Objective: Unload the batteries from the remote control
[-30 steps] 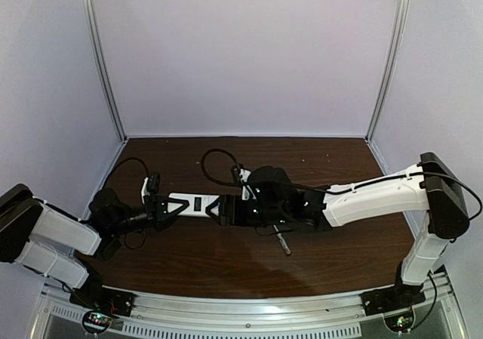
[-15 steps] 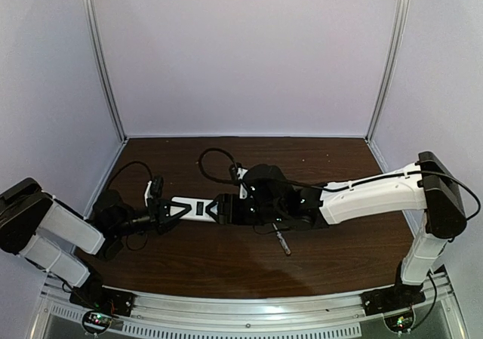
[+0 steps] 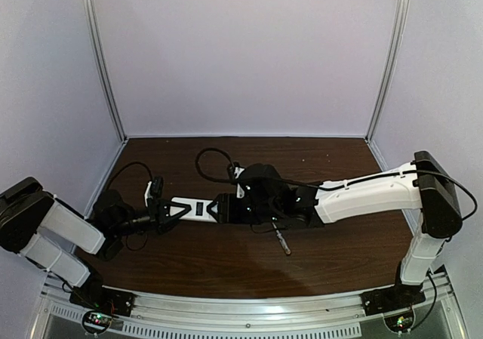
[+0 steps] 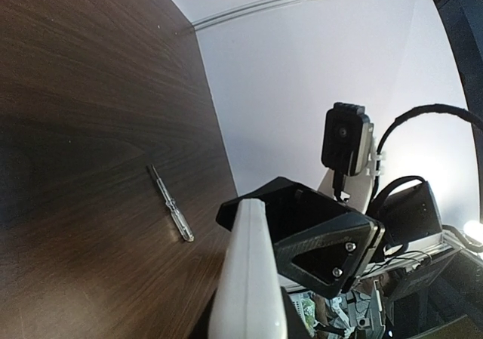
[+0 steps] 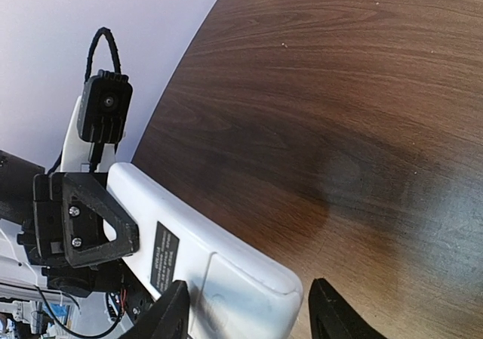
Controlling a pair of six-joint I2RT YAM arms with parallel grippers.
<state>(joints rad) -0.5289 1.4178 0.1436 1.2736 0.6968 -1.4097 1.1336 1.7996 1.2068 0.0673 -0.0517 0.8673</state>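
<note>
The right claw [image 5: 249, 312] stood open, its fingers to either side of the 3 o'clock end of the remote [image 3: 195, 205], one finger close against the edge and the other apart from it; the left claw [image 3: 162, 207] was closed on the remote's 9 o'clock end and appeared to carry it clear of the table [image 3: 317, 165]; the batteries could not be seen, and judging by the cover [image 5: 234, 282] lying flush at the end nearest the right claw, they were likely inside. The main risk was an uneven squeeze: if one finger met the remote first, it could shove or twist the slab in the left claw's narrow hold, and the smooth plastic might slip out and drop; a grip landing across the cover could pin it shut rather than free it; two arms on one rigid piece could strain both holds if they disagreed. The screwdriver [image 3: 281, 241] lay on the table toward 5 o'clock of the remote, well apart; a dropped remote or a low sweep of the right arm might knock it.
</note>
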